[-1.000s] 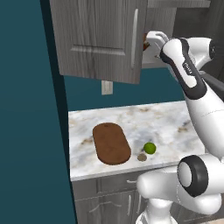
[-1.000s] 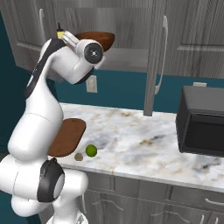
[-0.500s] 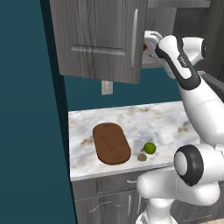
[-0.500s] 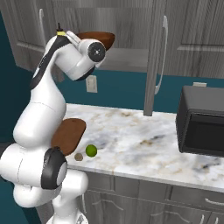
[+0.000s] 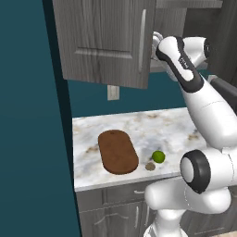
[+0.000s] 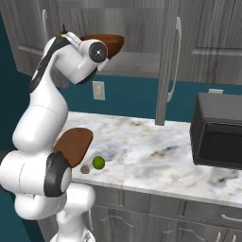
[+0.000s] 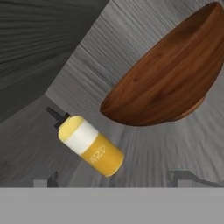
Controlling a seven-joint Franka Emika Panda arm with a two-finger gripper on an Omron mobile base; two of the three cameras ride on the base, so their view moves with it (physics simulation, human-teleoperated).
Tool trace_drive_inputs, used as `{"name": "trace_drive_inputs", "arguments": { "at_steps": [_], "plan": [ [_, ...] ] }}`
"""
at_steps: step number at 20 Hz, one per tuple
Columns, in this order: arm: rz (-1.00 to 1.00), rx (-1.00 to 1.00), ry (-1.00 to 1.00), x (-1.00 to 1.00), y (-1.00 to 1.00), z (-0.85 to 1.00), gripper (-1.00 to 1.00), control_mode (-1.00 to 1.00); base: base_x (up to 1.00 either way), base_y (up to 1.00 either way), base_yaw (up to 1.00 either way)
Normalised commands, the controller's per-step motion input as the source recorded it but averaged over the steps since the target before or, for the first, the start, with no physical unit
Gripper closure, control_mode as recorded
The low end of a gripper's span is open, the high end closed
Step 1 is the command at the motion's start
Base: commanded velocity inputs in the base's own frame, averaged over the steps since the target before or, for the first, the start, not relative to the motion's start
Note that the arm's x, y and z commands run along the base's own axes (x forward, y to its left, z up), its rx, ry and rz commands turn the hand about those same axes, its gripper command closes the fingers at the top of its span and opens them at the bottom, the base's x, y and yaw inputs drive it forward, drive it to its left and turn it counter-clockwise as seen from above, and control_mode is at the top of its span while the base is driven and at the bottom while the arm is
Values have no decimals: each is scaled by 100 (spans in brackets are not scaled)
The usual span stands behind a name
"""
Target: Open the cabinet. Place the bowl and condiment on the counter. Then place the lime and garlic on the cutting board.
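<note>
Reading faintly on the condiment (image 7: 89, 145), pale lettering sits below its white label (too blurred to spell). The bowl (image 7: 168, 78) is cut off at the hand view's 2 o'clock edge; both rest on the cabinet (image 5: 106, 41) shelf. The gripper (image 7: 113, 180) stands spread and empty, bottle toward 11 o'clock, bowl toward 1.

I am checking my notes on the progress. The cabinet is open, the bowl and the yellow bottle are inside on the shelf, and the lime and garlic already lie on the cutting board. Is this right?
One thing is wrong. In the left base view the lime and garlic lie on the counter beside the cutting board, not on it. The rest stands: the bowl and yellow bottle are on the shelf of the open cabinet.
</note>
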Motion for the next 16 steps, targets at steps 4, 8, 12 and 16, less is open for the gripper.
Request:
{"name": "trace_drive_inputs", "arguments": {
  "at_steps": [4, 8, 12, 16],
  "plan": [
    [4, 0, -1, -15, 17, 0, -100, -100, 0, 0, 0],
    [8, 0, -7, -55, 20, 5, -100, -100, 0, 0, 0],
    [12, 0, -2, -51, 38, 0, -100, -100, 0, 0, 0],
    [14, 0, 0, -42, 52, 0, -100, -100, 0, 0, 0]
  ]
}}
